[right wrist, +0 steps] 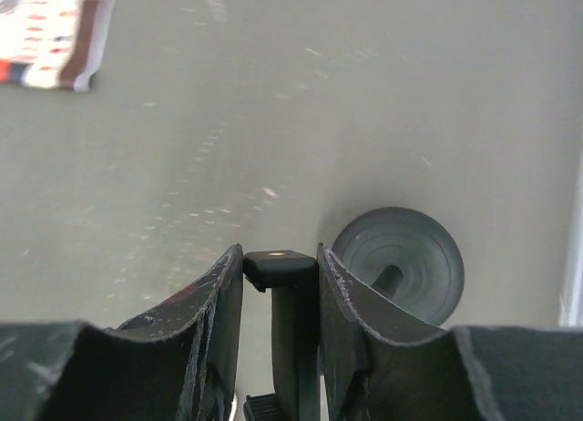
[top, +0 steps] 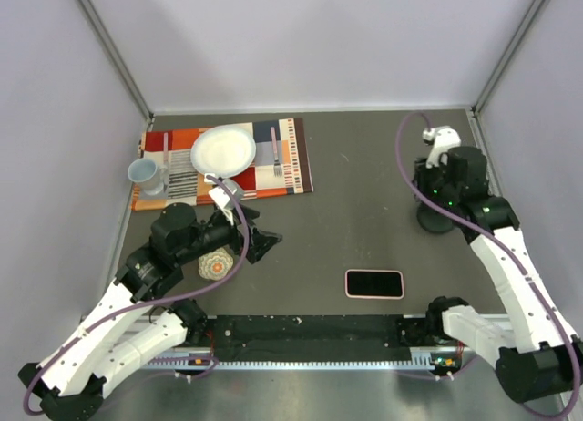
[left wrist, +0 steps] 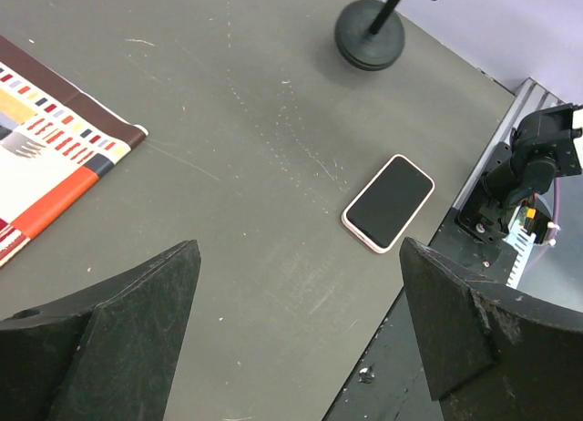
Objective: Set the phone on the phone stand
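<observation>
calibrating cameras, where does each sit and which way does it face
Top external: above and behind, looking down at the table; left arm, right arm show.
Left wrist: above the table, facing the phone and phone stand; open jaws at bottom.
Right wrist: looking down the phone stand, jaws shut on it.
All three share the phone stand.

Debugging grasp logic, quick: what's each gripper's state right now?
Left gripper: open, holding nothing.
Right gripper: shut on the phone stand.

On the dark table a patterned placemat was laid at the far left corner, the phone flat by the near edge, the phone stand toward the right edge.
</observation>
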You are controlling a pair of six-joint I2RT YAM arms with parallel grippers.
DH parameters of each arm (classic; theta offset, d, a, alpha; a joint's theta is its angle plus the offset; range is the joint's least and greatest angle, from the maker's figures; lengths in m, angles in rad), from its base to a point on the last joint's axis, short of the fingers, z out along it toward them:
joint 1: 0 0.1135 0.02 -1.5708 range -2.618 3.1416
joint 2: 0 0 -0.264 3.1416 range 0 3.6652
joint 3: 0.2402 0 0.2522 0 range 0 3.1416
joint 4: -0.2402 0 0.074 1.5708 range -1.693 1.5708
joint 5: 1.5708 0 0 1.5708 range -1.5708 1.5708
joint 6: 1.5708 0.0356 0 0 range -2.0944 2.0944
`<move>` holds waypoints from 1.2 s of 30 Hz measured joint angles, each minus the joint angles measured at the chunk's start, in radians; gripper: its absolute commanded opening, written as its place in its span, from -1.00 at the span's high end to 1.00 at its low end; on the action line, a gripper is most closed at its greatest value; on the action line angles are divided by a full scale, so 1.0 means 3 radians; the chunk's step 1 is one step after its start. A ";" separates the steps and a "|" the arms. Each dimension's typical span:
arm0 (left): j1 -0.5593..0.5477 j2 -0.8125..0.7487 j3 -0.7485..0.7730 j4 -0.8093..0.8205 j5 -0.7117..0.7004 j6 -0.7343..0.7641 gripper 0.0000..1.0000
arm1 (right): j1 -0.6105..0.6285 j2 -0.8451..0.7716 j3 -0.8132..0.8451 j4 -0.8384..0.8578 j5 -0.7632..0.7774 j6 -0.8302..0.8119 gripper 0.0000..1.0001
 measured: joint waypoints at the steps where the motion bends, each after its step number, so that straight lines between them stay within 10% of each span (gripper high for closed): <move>1: 0.0005 0.0000 -0.0001 0.0000 0.0000 0.0000 -0.89 | 0.0141 0.0031 0.0039 0.0036 -0.0064 -0.0085 1.00; 24: 0.0017 0.0064 -0.0018 -0.0018 -0.0078 -0.0001 -0.89 | 0.1476 0.1503 0.0855 -0.0341 -0.2421 -0.0928 1.00; 31: 0.0017 0.0205 -0.0018 -0.0019 -0.0083 -0.0003 -0.88 | 0.1653 0.1712 0.1015 -0.0369 -0.2328 -0.1031 -0.42; 36: 0.0017 0.0300 -0.0018 -0.0022 -0.0056 -0.0004 -0.88 | 0.1736 0.1640 0.1022 -0.0254 -0.1823 -0.0795 -0.63</move>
